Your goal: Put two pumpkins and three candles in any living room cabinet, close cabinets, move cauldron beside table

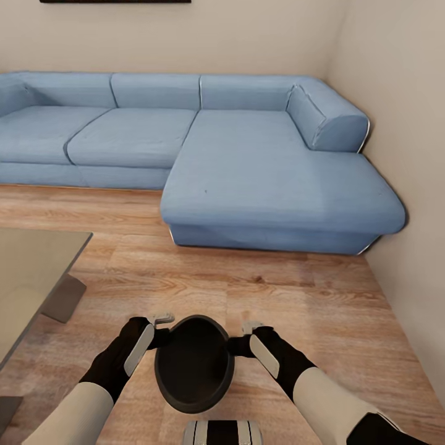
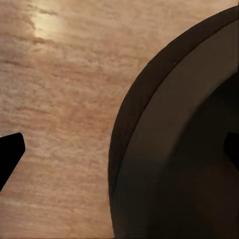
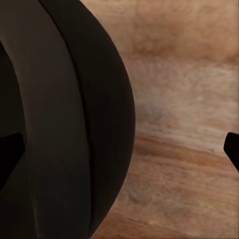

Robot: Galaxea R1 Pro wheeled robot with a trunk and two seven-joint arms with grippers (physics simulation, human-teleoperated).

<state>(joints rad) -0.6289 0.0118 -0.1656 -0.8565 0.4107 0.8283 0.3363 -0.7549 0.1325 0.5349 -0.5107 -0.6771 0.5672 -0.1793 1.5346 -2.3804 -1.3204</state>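
We carry the black cauldron (image 1: 194, 364) low over the wood floor (image 1: 278, 296), left gripper (image 1: 162, 327) and right gripper (image 1: 242, 337) each straddling its rim, clamping unconfirmed; uneven arm motion could tip it before the table (image 1: 31, 272).

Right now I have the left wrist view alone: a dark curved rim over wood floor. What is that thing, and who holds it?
Observer: From the head view it is the cauldron, a dark round pot, carried between both arms, with the left claw at its left rim and the right claw at its right rim.
Operator: Is a table near?
Observer: Yes, a grey table stands on the robot's left, apart from the cauldron.
Operator: What lies ahead?
Observer: A blue corner sofa stands against the walls, with bare wood floor between it and the cauldron.
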